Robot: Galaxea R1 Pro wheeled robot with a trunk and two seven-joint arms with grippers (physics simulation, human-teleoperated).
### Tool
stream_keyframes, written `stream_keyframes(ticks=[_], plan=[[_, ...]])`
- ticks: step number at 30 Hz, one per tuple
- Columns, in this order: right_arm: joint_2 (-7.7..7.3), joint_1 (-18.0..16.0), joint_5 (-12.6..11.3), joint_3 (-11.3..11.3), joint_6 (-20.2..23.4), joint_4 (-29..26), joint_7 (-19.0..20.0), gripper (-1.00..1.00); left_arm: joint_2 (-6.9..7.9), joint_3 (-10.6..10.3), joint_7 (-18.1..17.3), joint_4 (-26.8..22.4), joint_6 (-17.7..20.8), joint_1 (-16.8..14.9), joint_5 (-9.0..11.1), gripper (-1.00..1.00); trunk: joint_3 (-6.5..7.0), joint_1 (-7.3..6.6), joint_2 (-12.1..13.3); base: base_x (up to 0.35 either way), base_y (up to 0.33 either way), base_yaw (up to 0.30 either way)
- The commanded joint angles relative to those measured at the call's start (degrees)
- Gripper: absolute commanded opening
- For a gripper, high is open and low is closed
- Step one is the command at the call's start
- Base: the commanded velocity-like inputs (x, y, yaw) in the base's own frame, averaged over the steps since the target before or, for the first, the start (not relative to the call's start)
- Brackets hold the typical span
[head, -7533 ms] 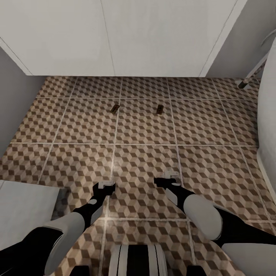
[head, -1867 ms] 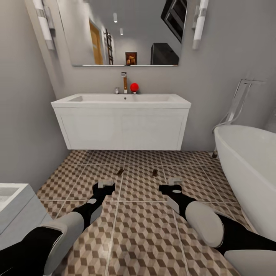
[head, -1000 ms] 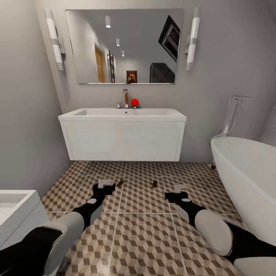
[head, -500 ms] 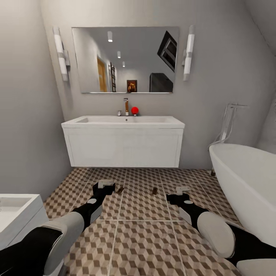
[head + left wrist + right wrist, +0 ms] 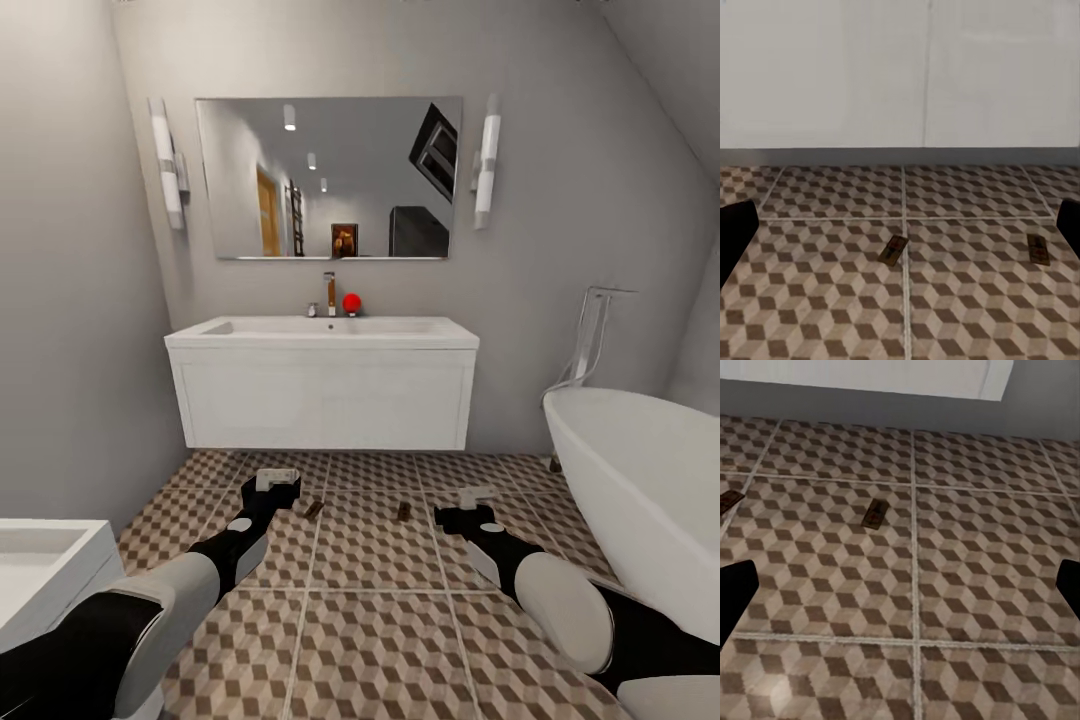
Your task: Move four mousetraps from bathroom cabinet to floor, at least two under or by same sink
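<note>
- Your wide white boxy vanity sink hung above the cube-patterned tiled floor.
- Two small tan wooden mousetraps lay just before it, long axes pointing sinkward.
- Left gripper was nearer the left trap; both it and the right gripper were spread wide, empty.

Bathroom floor: ceramic-looking tiles, printed cube pattern, slight sheen, pale grout lines. Two mousetraps: tan wood boards, dark metal parts. Bathroom sink: white vanity, smooth matt panels; basin top smooth white. Faucet: brushed metal with a brown section. Mirror: glossy glass. Bathtub: smooth white, light gloss. Walls: matt grey paint. Arm shells: glossy white and black plastic.
</note>
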Motion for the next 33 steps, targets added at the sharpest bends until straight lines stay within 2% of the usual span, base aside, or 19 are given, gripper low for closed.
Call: stream_keyframes(ticks=[1,33], plan=[[-0.01,-0.06,0.61,-0.49,-0.27,0.16,-0.35,1.0,-0.01,-0.52,0.18,0.07,-0.2,-0.04,0.57,1.0,0.12,-0.24,0.39,0.0,0.0,0.0],[0.29,-0.07,0.12,-0.78,-0.33,-0.58,-0.76,1.0,-0.17,-0.6,0.28,0.56,-0.63,-0.04,0.56,1.0,5.86,-7.27,13.22,0.0,0.0,0.0]])
